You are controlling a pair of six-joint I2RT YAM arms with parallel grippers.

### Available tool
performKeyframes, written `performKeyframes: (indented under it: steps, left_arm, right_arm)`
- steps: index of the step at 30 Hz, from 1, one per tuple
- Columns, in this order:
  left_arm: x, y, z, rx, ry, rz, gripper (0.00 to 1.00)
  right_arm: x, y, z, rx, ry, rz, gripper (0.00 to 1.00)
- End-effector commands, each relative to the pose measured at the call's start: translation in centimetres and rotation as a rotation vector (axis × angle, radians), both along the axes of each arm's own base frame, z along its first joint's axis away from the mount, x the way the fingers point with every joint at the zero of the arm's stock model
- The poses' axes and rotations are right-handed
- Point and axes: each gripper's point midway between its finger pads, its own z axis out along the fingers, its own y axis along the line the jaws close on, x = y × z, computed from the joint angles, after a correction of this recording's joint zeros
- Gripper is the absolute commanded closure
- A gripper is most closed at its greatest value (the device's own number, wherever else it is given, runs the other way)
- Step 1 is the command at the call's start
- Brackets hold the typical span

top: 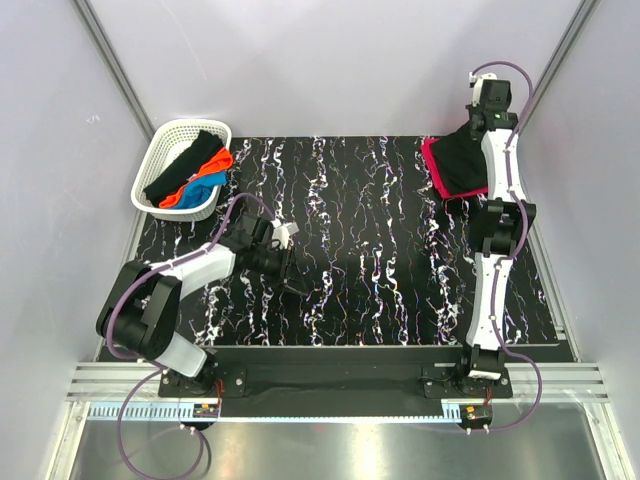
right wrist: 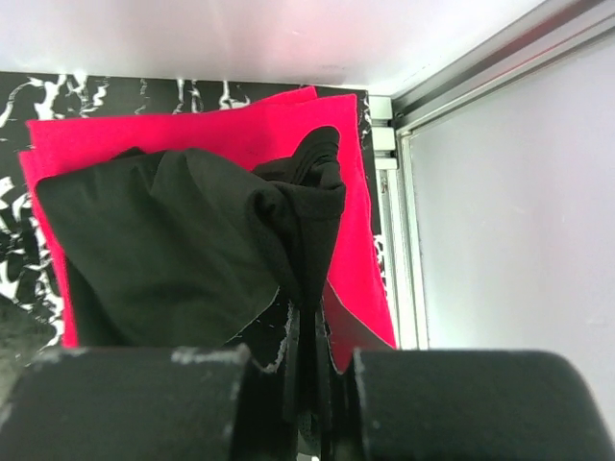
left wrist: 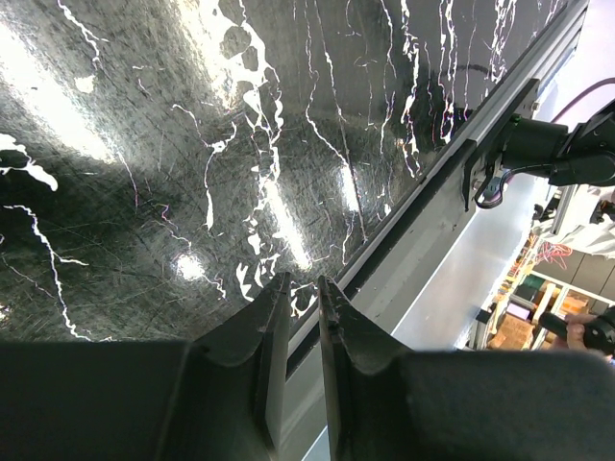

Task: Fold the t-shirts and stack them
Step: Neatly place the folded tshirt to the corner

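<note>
My right fingers [right wrist: 192, 403] are clamped on a bunched fold of the black shirt [right wrist: 173, 250], the cloth running up out of the pinch in a narrow ridge; I judge that I am holding it by this fold so the shirt goes down as one piece rather than spilling open. It lies over the red shirt [right wrist: 192, 130], which is spread flat at the far right corner of the tabletop [top: 380, 240]; red shows on all sides, and the black one sits a little askew on it and not square on top. That corner looks like my stacking spot: out of the way, and leaving the middle of the tabletop for folding; the right arm is stretched almost fully along the right edge to reach it.

My left fingers [left wrist: 267, 336] are nearly together, only a thin slit between them, and they hold nothing; they hang low over bare tabletop in the left half, angled toward the near edge, which I read as parking them clear of the right arm.

The other shirts [top: 195, 170], black, orange and blue, are heaped unfolded in the basket [top: 165, 140] at the far left corner, close to the left arm for the next pick.

The black shirt's bunched edge is not yet flat; if I let go here, I expect the ridge to slump and leave the stack lumpy.
</note>
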Motion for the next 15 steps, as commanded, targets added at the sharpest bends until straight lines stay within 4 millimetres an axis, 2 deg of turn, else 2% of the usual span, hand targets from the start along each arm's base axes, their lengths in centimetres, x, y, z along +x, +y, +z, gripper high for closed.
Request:
performKeyframes:
  steps: [1, 4, 5, 8, 11, 14, 15]
  left_arm:
    - [1.0, -0.4, 1.0, -0.023, -0.029, -0.006, 0.78]
    - [1.1, -0.4, 0.9, -0.017, -0.021, 0.001, 0.77]
    - [1.0, -0.3, 0.9, -0.012, -0.015, 0.002, 0.77]
    - [0.9, -0.2, 0.8, -0.002, -0.001, 0.014, 0.77]
    - [0.7, 0.0, 1.0, 0.012, 0.015, 0.038, 0.77]
    - [0.8, 0.1, 1.7, 0.019, 0.011, 0.074, 0.76]
    - [1.0, 0.1, 1.9, 0.018, 0.02, 0.093, 0.76]
  right_arm:
    - [1.7, -1.0, 3.0, 0.027, -0.133, -0.001, 1.0]
    - [2.3, -1.8, 1.7, 0.032, -0.134, -0.005, 0.99]
    - [2.7, -2.3, 1.1, 0.012, -0.137, -0.005, 0.83]
    - [3.3, -4.6, 0.6, -0.054, -0.166, -0.046, 0.58]
    - [3.5, -6.8, 2.3, -0.072, -0.234, -0.096, 0.34]
    - [3.8, -6.6, 5.2, -0.04, -0.313, -0.086, 0.18]
    - [3.8, -6.4, 6.0, -0.026, -0.331, -0.085, 0.18]
